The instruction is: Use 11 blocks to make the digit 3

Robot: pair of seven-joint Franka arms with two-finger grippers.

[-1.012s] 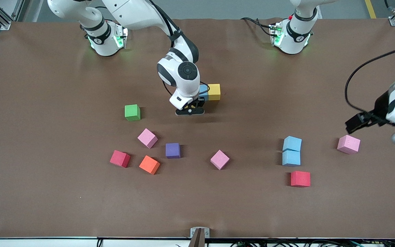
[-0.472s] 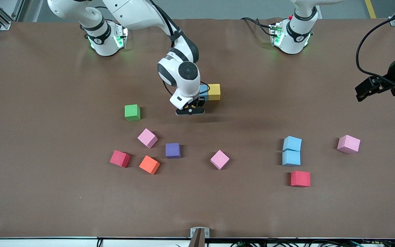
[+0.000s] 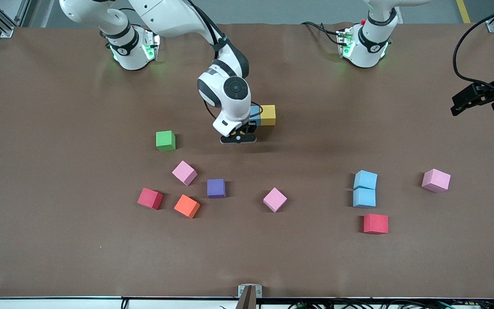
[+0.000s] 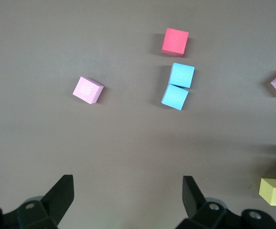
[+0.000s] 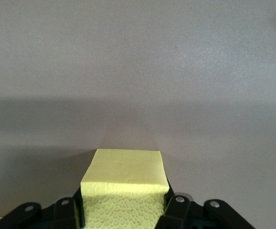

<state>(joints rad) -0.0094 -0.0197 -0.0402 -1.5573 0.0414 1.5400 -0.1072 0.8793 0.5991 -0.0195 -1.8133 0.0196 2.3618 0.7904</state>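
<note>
Two blocks (image 3: 365, 189) touching, third block (image 3: 375, 223) nearer cam.

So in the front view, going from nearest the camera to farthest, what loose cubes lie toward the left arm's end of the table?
Red cube → lower light blue cube → upper light blue cube.

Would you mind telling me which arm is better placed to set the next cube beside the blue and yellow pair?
The right: its tool is shut on a yellow cube beside them, while the left tool, open, hangs high over the table.

Robot lab: two bench-mounted arms (image 3: 225, 92)
</note>
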